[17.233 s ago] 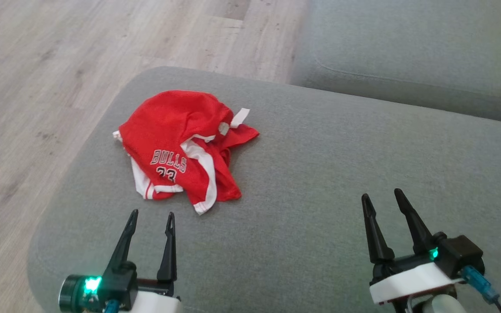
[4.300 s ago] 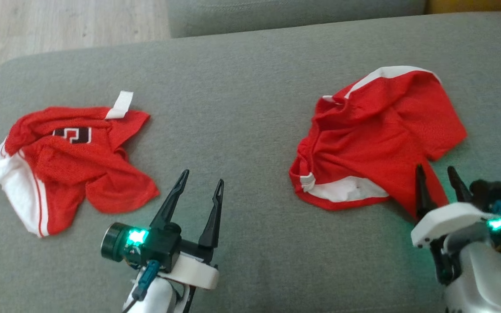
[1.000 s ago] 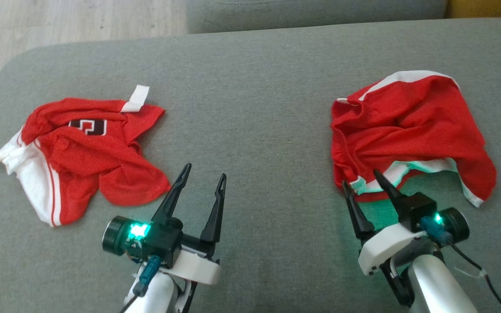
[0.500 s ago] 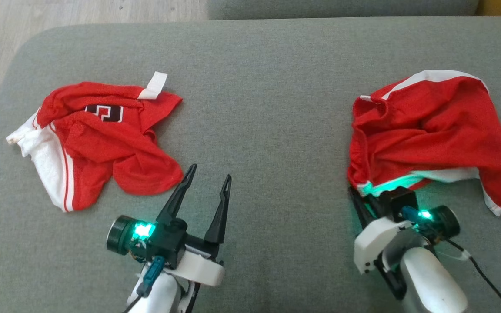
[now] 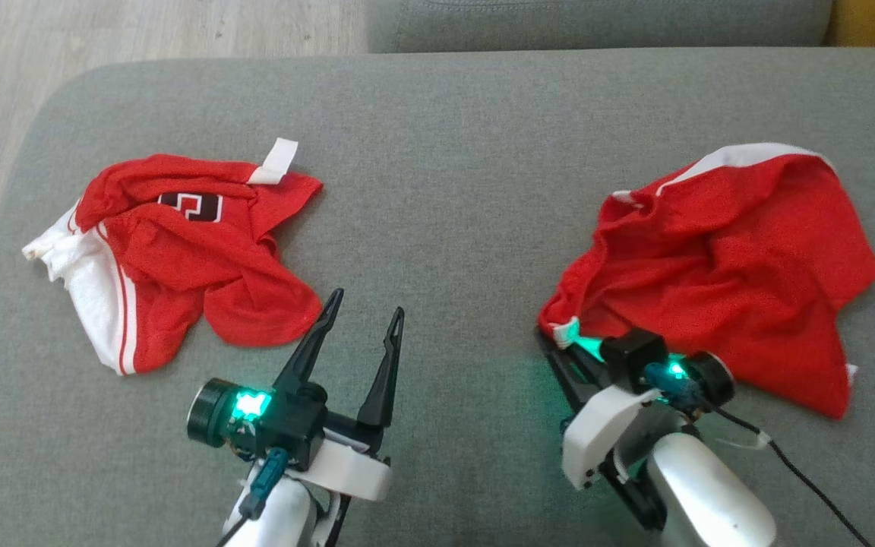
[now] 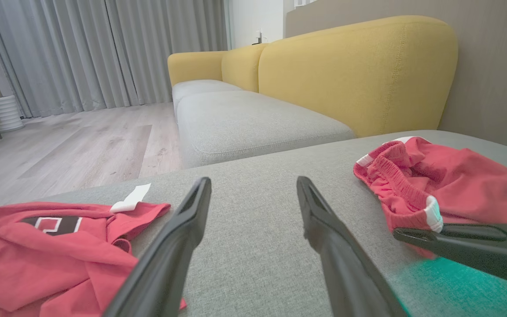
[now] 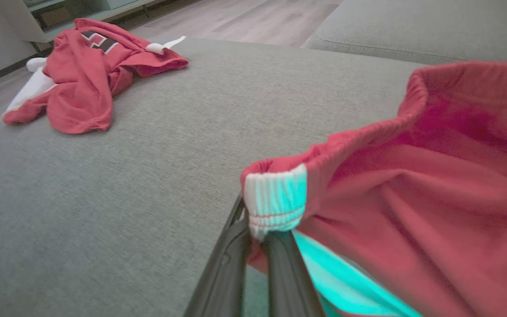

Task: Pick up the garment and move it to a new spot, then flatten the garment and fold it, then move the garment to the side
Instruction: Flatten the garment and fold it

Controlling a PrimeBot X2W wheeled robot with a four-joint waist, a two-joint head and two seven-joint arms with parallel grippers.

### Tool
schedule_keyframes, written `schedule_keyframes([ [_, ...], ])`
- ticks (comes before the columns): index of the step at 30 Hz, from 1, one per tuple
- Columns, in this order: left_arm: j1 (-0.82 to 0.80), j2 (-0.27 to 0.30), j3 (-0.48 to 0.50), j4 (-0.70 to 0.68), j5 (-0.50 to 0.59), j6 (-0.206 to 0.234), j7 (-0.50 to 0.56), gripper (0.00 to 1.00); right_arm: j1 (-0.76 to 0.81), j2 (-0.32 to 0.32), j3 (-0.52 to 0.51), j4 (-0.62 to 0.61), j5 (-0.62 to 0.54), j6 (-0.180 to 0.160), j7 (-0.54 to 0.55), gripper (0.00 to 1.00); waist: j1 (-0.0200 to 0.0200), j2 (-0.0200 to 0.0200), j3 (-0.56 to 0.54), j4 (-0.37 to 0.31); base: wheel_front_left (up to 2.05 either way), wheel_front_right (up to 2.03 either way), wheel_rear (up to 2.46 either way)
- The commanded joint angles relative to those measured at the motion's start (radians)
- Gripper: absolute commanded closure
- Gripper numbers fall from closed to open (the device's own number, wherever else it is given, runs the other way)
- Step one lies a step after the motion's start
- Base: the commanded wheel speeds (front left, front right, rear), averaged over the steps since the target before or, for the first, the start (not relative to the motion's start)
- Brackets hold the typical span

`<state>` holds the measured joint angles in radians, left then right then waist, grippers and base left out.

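The right gripper [image 5: 555, 336] clenches the near-left waistband corner of the crumpled red mesh shorts [image 5: 726, 258], which trail far-right; the released left gripper [image 5: 368, 302] hangs well left.

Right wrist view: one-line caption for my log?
Right gripper, jaws shut on the red shorts' waistband; a red jersey lies crumpled farther along the grey cushion.

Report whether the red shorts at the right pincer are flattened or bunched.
Bunched, not flat: the red shorts lie in wrinkled folds, with the right pincer shut on their waistband corner.
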<state>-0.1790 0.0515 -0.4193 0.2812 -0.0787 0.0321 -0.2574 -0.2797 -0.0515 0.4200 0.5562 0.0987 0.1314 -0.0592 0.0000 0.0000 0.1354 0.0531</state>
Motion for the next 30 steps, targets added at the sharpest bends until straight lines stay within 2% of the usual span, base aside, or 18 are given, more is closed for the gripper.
schedule_keyframes([
  [1, -0.023, -0.001, 0.025, -0.030, -0.004, 0.006, -0.004, 0.00, -0.031, 0.001, 0.043, -0.047, 0.027, -0.001, 0.007, 1.00, 0.0000, 0.0000, -0.006, 0.001, 0.00, 0.00, 0.00],
  [6, -0.013, -0.001, 0.025, -0.028, -0.005, 0.009, -0.004, 0.00, -0.031, 0.001, 0.125, -0.086, 0.092, -0.001, 0.029, 1.00, 0.0000, 0.0000, -0.023, 0.002, 0.00, 0.00, 0.00],
  [7, -0.011, -0.001, 0.026, -0.028, -0.005, 0.009, -0.004, 0.00, -0.031, 0.001, 0.136, -0.088, 0.096, -0.001, 0.032, 0.95, 0.0000, 0.0000, -0.026, 0.002, 0.00, 0.00, 0.00],
  [8, -0.009, -0.001, 0.026, -0.028, -0.005, 0.010, -0.004, 0.00, -0.030, 0.001, 0.144, -0.089, 0.096, -0.001, 0.032, 0.20, 0.0000, 0.0000, -0.029, 0.002, 0.00, 0.00, 0.00],
  [9, -0.007, -0.001, 0.026, -0.027, -0.006, 0.010, -0.004, 0.00, -0.028, 0.001, 0.149, -0.087, 0.097, -0.001, 0.036, 0.00, 0.0000, 0.0000, -0.032, 0.001, 0.00, 0.00, 0.00],
  [13, -0.003, -0.001, 0.031, -0.030, -0.006, 0.013, -0.004, 0.00, -0.023, 0.001, 0.140, -0.087, 0.092, -0.001, 0.034, 0.00, 0.0000, 0.0000, -0.037, -0.005, 0.00, 0.00, 0.00],
  [17, 0.001, -0.001, 0.040, -0.038, -0.005, 0.017, -0.004, 0.00, -0.012, 0.001, 0.062, -0.092, 0.076, -0.001, 0.018, 0.00, 0.0000, 0.0000, -0.038, -0.026, 0.00, 0.00, 0.00],
  [24, 0.004, -0.001, 0.050, -0.047, -0.002, 0.019, -0.004, 0.00, 0.054, 0.001, -0.197, -0.144, 0.003, -0.001, -0.025, 0.00, 0.0000, 0.0000, -0.039, -0.073, 0.00, 0.00, 0.00],
  [30, -0.001, -0.001, 0.056, -0.051, 0.006, 0.015, -0.004, 0.00, 0.121, 0.001, -0.427, -0.195, -0.007, -0.001, -0.061, 0.00, 0.0000, 0.0000, -0.030, -0.106, 0.00, 0.00, 0.00],
])
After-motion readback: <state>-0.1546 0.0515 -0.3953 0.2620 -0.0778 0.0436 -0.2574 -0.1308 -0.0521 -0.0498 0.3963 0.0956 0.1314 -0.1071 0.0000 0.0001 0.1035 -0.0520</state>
